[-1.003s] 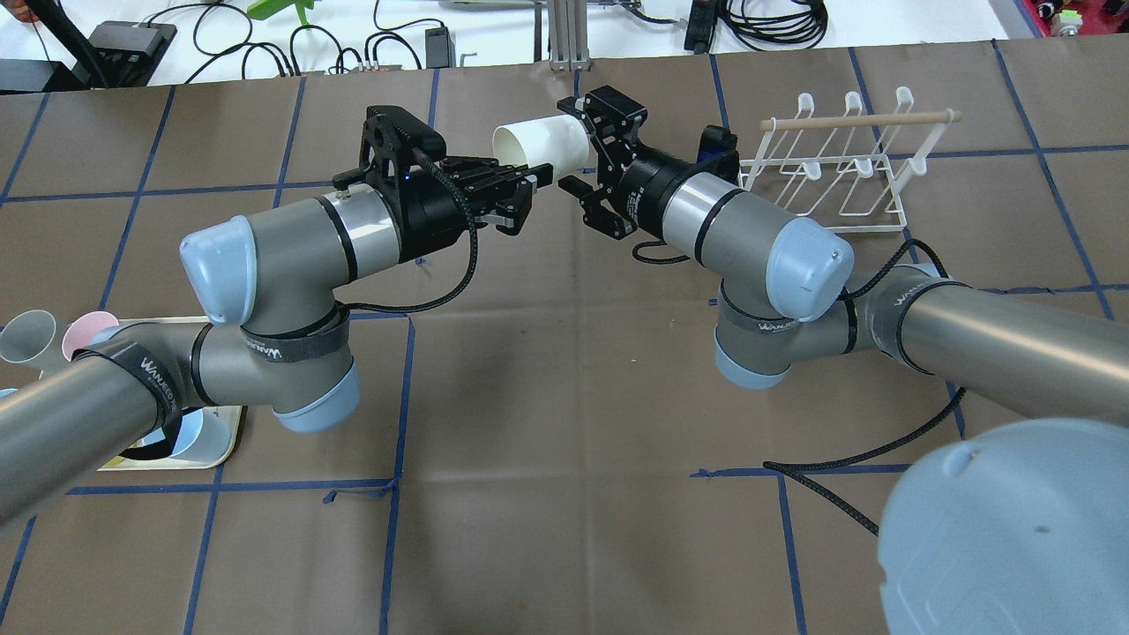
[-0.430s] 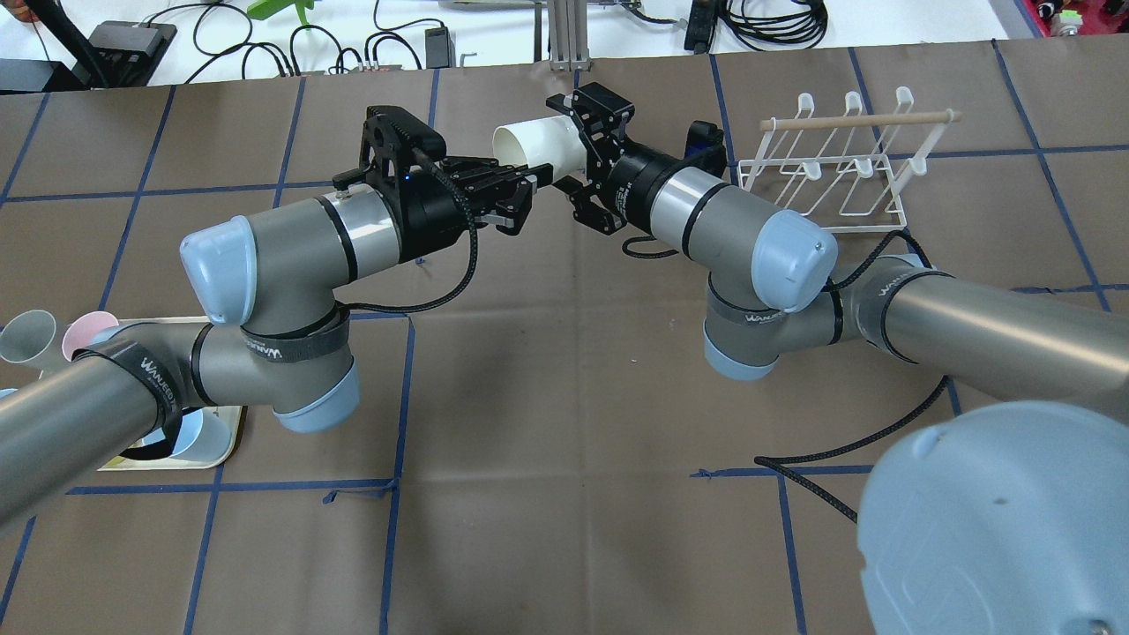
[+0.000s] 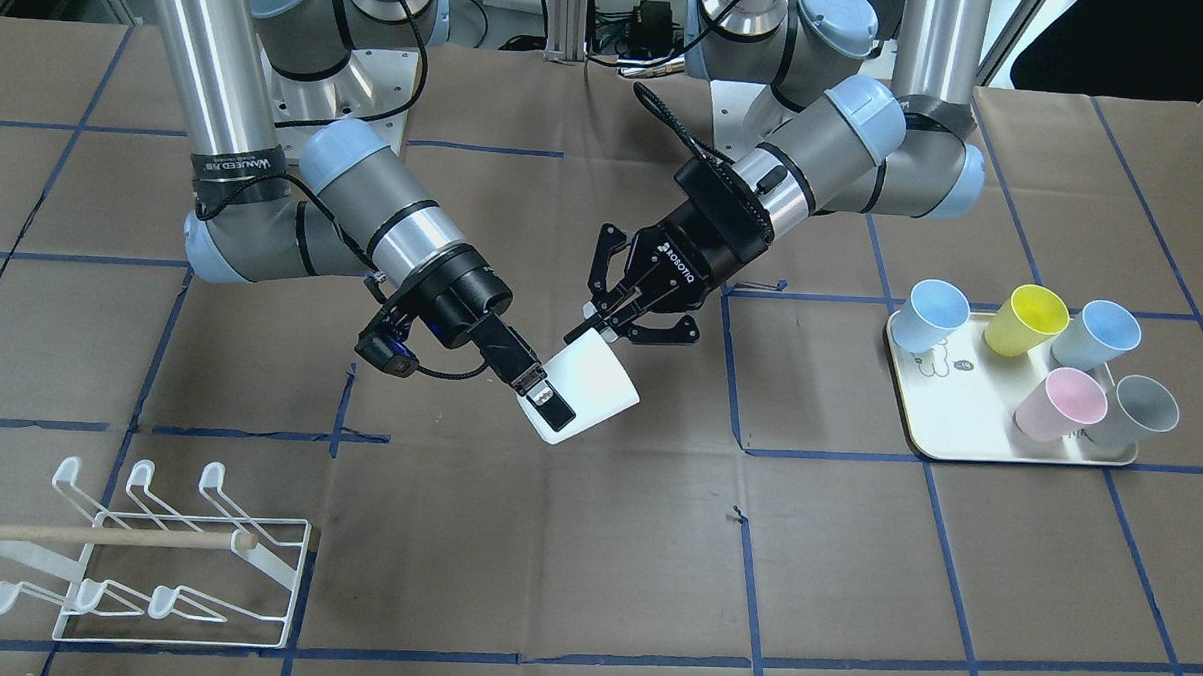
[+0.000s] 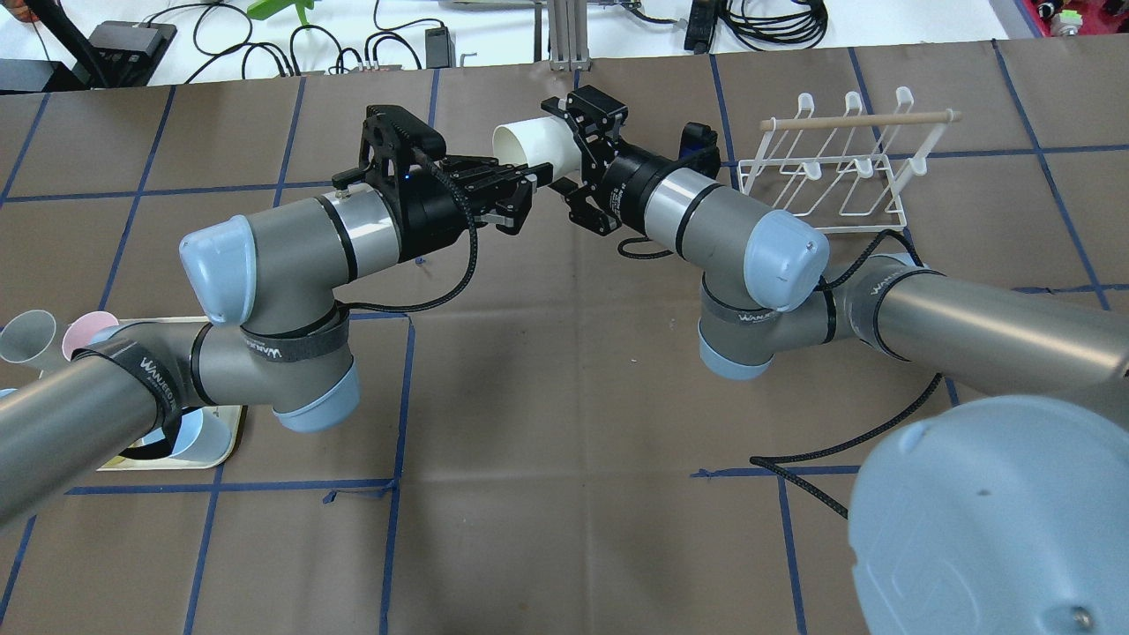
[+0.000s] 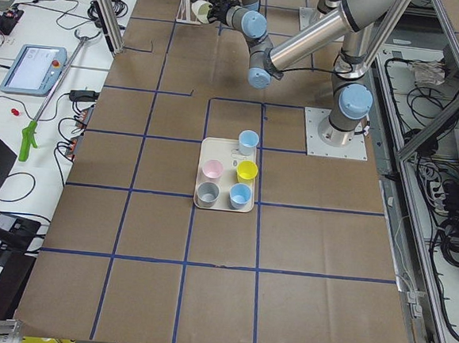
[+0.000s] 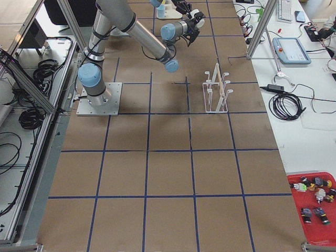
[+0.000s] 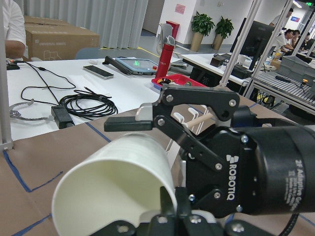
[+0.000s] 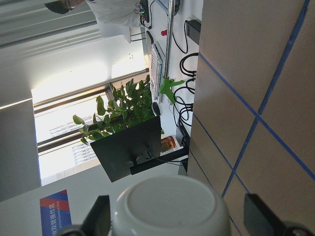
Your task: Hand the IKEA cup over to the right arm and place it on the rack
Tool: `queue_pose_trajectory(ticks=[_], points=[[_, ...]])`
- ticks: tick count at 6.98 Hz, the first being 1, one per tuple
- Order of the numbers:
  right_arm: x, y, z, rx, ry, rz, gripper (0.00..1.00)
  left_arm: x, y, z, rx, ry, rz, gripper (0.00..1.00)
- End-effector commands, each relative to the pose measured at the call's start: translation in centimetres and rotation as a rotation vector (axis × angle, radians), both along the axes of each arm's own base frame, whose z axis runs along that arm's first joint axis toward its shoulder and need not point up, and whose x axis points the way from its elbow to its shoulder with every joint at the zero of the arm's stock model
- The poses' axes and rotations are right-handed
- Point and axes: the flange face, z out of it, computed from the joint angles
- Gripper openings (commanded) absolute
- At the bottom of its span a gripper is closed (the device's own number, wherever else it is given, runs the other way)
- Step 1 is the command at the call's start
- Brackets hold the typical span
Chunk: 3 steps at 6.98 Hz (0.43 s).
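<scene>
A white IKEA cup [image 4: 534, 141] hangs in mid-air on its side between both arms, above the table's far middle. My left gripper [image 4: 536, 181] is shut on the cup's rim; in the left wrist view the open mouth of the cup [image 7: 113, 187] faces the camera. My right gripper [image 4: 566, 145] is open, its jaws straddling the cup's closed end. In the right wrist view the cup's base [image 8: 170, 206] sits between the two spread fingers [image 8: 98, 216], with a small gap each side. The white wire rack [image 4: 829, 176] with its wooden dowel stands empty to the right of the right gripper.
A cream tray [image 3: 958, 431] with several coloured cups sits on the robot's left side of the table. Cables and power bricks lie beyond the table's far edge [image 4: 397, 44]. Brown paper with blue tape lines covers the table.
My right gripper has moved left, further over the cup's closed end, jaws still open. The left arm and the cup have stayed still.
</scene>
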Motion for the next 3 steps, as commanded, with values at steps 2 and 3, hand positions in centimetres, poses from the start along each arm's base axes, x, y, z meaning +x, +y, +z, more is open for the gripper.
queue_pose_trajectory(ticks=[2,3], points=[[0.02,0.04,0.38,0.012,-0.020,-0.005,0.93,0.00,0.03,0.09,0.008,0.008,0.006,0.00],[0.02,0.03,0.52,0.010,-0.021,-0.005,0.93,0.00,-0.15,0.23,0.006,0.008,0.006,0.00]])
